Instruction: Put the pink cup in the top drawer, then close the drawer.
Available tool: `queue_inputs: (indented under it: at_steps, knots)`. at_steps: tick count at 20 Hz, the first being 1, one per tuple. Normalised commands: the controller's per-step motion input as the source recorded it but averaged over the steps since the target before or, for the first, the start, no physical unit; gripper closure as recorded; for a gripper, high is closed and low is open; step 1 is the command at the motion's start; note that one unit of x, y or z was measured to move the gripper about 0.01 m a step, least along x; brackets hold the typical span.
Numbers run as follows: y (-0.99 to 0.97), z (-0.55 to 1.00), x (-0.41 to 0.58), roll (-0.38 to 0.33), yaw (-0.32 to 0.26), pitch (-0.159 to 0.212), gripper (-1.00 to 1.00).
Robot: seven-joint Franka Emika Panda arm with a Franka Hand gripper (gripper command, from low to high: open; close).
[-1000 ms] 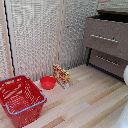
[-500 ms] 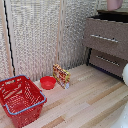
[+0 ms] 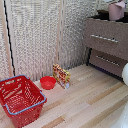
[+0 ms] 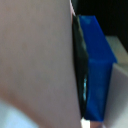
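Your robot shows little of itself here. In the wrist view you get little of the gripper — a thin, glossy black strip along the edge of a saturated blue object with flat faces and a squared corner. In the exterior view, only a smooth white rounded casing (image 3: 125, 74) is visible.

Exterior view wide, angled down at floor (image 3: 85, 100); wrist view pressed against pink surface (image 4: 35, 60).
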Motion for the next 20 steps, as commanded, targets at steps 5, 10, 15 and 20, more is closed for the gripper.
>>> queue_inputs:
  at_steps: [5, 10, 15, 20]
  knots:
    - [0.07, -0.01, -0.085, 0.003, 0.003, 0.033, -1.00]
    - [0.40, 0.35, 0.000, -0.008, 0.027, 0.017, -1.00]
    - [0.40, 0.30, 0.014, -0.091, 0.140, 0.026, -1.00]
    - [0.08, 0.13, 0.019, -0.122, 0.239, 0.001, -1.00]
